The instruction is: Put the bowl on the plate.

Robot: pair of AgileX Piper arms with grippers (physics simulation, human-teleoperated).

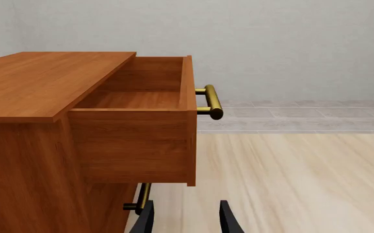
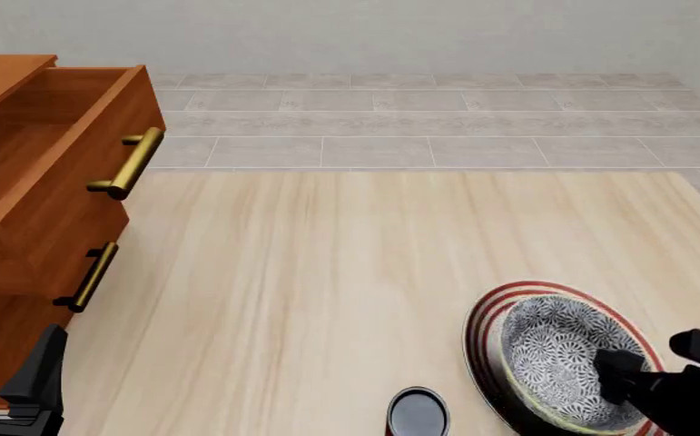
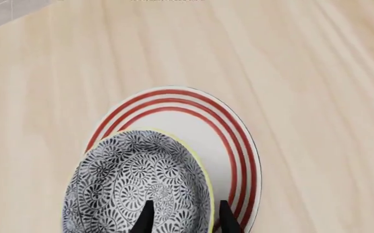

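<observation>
The bowl [image 2: 556, 350], grey-and-white floral inside with a pale yellow rim, lies within the outline of the red-ringed white plate [image 2: 486, 313] at the table's near right, off-centre toward the near side. In the right wrist view the bowl [image 3: 135, 179] covers part of the plate [image 3: 200, 121]. My right gripper [image 3: 185, 218] is open and straddles the bowl's rim, one finger inside and one outside; the front view shows this gripper [image 2: 658, 359] at the bowl's right edge. Far from both, my left gripper [image 2: 4, 354] is open and empty beside the cabinet.
A wooden cabinet [image 2: 11, 227] stands at the left with its top drawer [image 1: 135, 97] pulled open and brass handles [image 2: 125, 163] sticking out. A small dark cup [image 2: 419, 413] sits near the front edge, just left of the plate.
</observation>
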